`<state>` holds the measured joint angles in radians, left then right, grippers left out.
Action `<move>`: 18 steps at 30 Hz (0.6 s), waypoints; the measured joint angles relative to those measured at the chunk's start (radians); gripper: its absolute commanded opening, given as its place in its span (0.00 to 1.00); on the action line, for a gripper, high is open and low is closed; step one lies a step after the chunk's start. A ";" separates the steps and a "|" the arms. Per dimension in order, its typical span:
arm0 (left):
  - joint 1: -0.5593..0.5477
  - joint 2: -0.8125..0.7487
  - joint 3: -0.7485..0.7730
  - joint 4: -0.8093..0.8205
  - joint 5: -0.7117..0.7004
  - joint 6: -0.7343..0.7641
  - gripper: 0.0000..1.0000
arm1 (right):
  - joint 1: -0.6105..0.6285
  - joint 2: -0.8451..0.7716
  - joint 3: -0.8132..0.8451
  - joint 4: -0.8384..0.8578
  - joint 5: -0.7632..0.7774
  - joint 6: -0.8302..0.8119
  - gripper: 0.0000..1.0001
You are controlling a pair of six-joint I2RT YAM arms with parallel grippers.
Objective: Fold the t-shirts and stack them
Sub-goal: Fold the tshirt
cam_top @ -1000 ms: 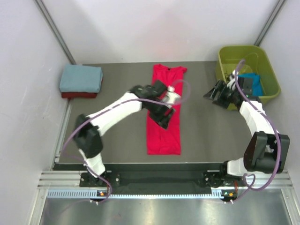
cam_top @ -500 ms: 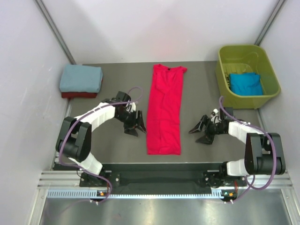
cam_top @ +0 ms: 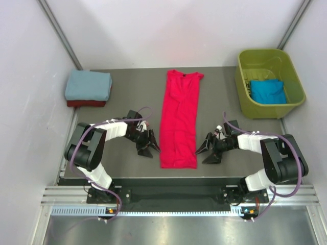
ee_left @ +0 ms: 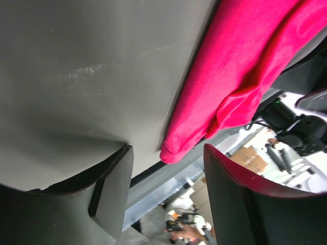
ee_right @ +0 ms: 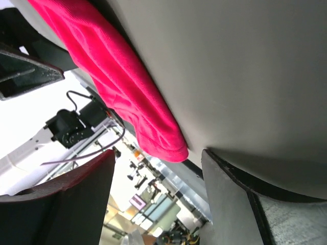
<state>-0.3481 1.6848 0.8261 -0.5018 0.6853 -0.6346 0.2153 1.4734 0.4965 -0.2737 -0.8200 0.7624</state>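
Top view: red t-shirt lies as long flat strip mid-tabletop; left pincer and right pincer flank near hem, both apart, empty
Left wrist: hem corner just ahead, untouched
Right wrist: same; cloth likely light, limp, best pinched at hem corners

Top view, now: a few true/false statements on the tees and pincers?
1. The red tee lies as a long strip mid-table. True.
2. The left pincer is shut on the red tee. False: it is open beside the tee's left edge, gripping nothing.
3. The right pincer is open by the tee's right edge. True.
4. The tub is empty. False: a blue tee lies in it.
5. A grey tee sits on a dark red tee. True.
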 measured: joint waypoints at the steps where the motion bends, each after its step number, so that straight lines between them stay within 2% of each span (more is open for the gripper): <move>1: 0.000 0.003 -0.008 0.013 0.005 -0.012 0.61 | 0.010 0.006 0.002 0.005 -0.004 0.006 0.69; 14: -0.041 0.002 -0.087 0.150 0.084 -0.122 0.59 | 0.130 0.052 0.005 0.090 -0.018 0.070 0.62; 18: -0.061 0.001 -0.092 0.166 0.085 -0.130 0.54 | 0.143 0.054 0.005 0.099 -0.011 0.079 0.61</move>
<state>-0.4091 1.6859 0.7341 -0.3359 0.7700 -0.7647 0.3588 1.5272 0.5011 -0.1749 -0.8314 0.8417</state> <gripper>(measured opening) 0.570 0.617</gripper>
